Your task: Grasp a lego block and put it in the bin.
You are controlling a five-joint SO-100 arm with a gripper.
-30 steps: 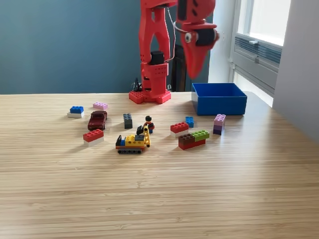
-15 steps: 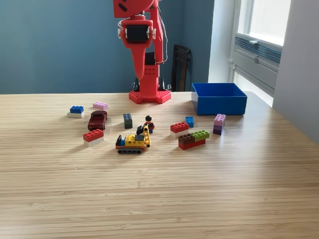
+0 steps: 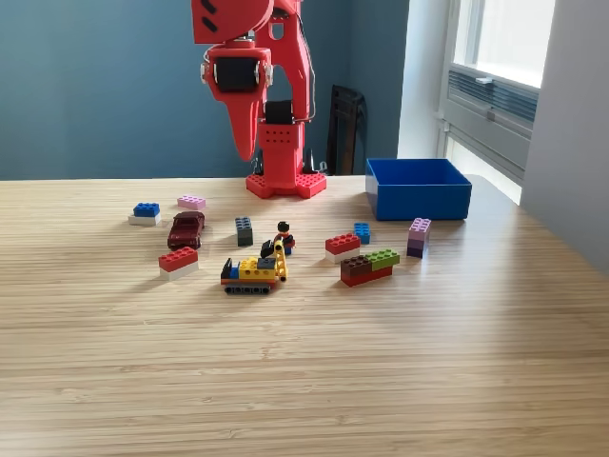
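Several lego blocks lie across the wooden table: a blue-on-white block [image 3: 145, 211], a pink one [image 3: 191, 202], a red-on-white one [image 3: 178, 260], a dark grey one [image 3: 245, 230], another red-on-white one [image 3: 343, 246], a small blue one [image 3: 362, 232], a brown, green and red cluster [image 3: 369, 266] and a purple stack [image 3: 419, 237]. The blue bin [image 3: 419, 188] stands at the back right of the exterior view. My red gripper [image 3: 245, 145] hangs pointing down, high above the table's back left of centre. Its jaws look closed with nothing in them.
A dark red toy car [image 3: 186, 229], a minifigure [image 3: 284, 236] and a yellow tracked vehicle [image 3: 253, 272] sit among the blocks. The arm's red base [image 3: 285, 184] stands at the back. A window and a wall are on the right.
The arm has swung from above the bin towards the exterior view's left, and the gripper now hangs left of the base. Nothing on the table has moved.
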